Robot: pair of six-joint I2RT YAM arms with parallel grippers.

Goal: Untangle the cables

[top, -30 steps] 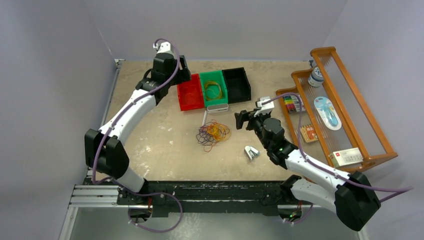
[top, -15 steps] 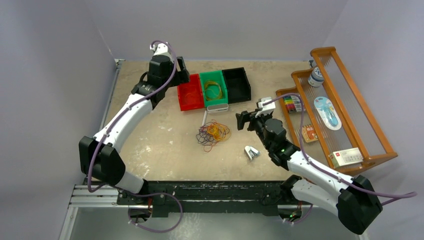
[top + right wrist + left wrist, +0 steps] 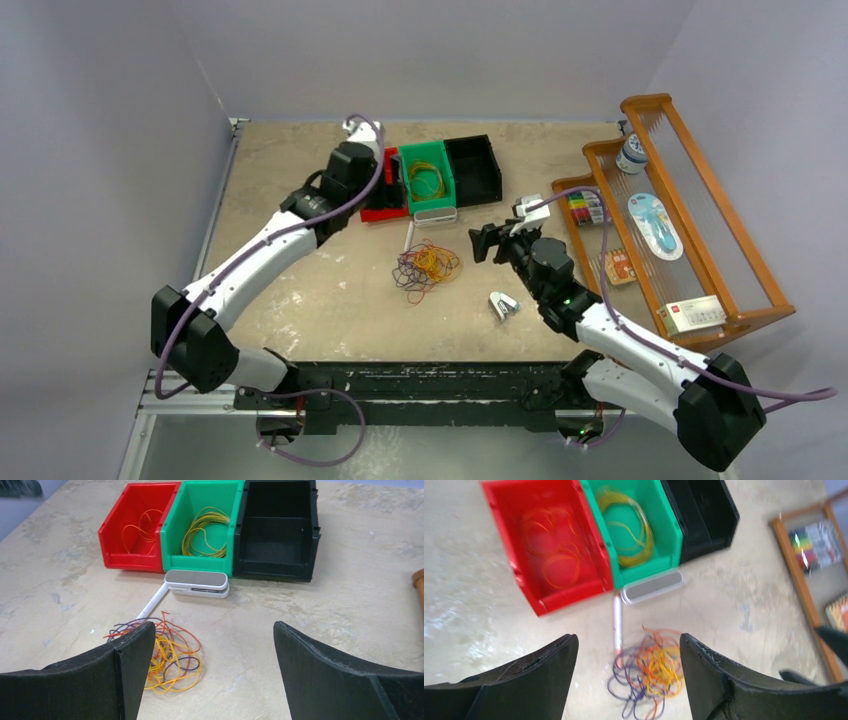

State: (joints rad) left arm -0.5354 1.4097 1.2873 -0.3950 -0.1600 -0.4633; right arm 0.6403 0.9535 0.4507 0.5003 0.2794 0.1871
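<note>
A tangle of red-orange, yellow and dark purple cables point(image 3: 425, 268) lies loose on the table in front of the bins; it also shows in the left wrist view as cables point(image 3: 654, 672) and in the right wrist view as cables point(image 3: 170, 655). My left gripper point(image 3: 392, 185) hovers over the red bin point(image 3: 385, 212), open, with nothing between its fingers point(image 3: 549, 680). My right gripper point(image 3: 483, 240) is open and empty to the right of the tangle, its fingers point(image 3: 125, 670) well above the table. Orange cables point(image 3: 556, 555) lie in the red bin, yellow cables point(image 3: 629, 527) in the green bin point(image 3: 594, 520).
A black bin point(image 3: 472, 168) stands right of the green one. A white flat case point(image 3: 435, 215) and a white pen point(image 3: 408, 237) lie just behind the tangle. A small stapler point(image 3: 503, 305) sits near my right arm. A wooden rack point(image 3: 700, 200) with items fills the right side.
My left arm has swung from the back left corner to the right and forward, over the red bin. The right arm has barely moved. The tangle lies as before.
</note>
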